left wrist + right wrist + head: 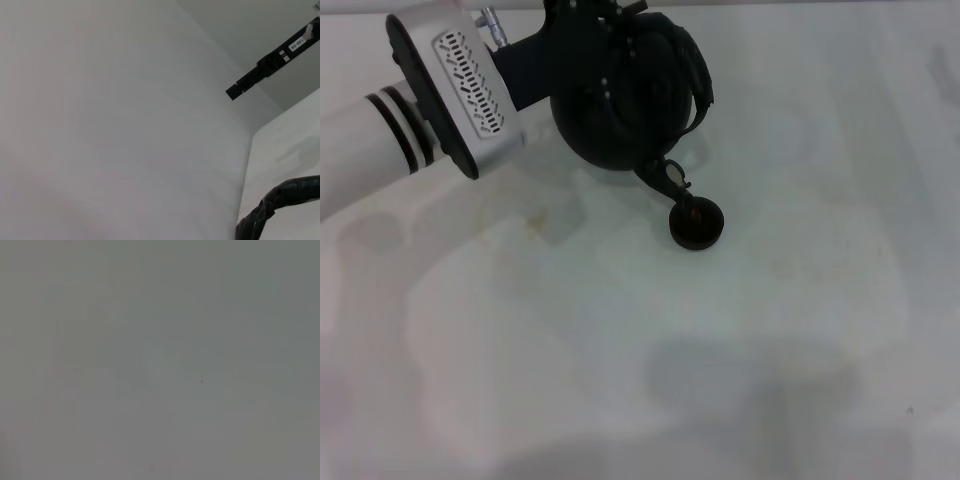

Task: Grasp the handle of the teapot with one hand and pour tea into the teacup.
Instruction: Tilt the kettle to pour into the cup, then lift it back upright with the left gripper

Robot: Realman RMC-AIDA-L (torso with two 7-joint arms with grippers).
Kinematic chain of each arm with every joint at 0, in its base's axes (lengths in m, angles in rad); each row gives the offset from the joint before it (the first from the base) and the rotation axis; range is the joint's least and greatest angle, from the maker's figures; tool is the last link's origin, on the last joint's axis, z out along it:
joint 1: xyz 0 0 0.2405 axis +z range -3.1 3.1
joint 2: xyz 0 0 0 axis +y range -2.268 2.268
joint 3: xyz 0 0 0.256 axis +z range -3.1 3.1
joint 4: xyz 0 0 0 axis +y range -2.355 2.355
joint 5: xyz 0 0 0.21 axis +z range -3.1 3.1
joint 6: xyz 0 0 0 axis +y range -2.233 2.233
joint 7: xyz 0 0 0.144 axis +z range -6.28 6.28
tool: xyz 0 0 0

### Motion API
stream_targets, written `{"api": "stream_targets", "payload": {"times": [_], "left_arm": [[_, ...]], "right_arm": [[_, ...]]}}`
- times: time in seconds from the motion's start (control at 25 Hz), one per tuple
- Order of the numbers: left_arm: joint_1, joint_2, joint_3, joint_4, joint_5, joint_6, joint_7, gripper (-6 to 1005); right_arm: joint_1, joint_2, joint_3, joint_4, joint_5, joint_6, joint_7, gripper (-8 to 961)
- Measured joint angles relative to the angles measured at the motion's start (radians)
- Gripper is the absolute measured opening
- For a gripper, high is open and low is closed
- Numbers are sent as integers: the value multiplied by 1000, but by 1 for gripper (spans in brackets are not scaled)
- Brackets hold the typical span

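Note:
In the head view my left gripper [592,40] comes in from the upper left and is shut on the handle [696,72] of the matte-black teapot [620,115]. The pot is held tilted, with its short spout [665,177] pointing down at the teacup [697,223]. The spout tip hangs just above the cup's far rim. The tiny dark cup stands on the white table [620,330] and shows an amber glint inside. The ribbed handle also shows in the left wrist view [280,197]. The fingers are lost in the dark mass. My right gripper is out of view.
The silver wrist housing [455,85] of my left arm sits over the table's far left. A black bar with a white label [270,62] crosses the left wrist view. The right wrist view shows only a plain grey surface.

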Motion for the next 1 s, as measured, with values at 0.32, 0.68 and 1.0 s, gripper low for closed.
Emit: {"api": "stream_targets", "payload": {"times": [0.32, 0.68, 1.0], "left_arm": [[24, -2, -7, 3, -9, 6, -5, 99], [42, -5, -2, 3, -64, 38, -9, 98], [42, -5, -2, 3, -65, 47, -41, 99]], "right_arm": [[3, 1, 0, 0, 0, 3, 0, 824], [8, 1, 0, 0, 0, 4, 0, 824], [5, 1, 0, 0, 0, 5, 0, 824]]}}
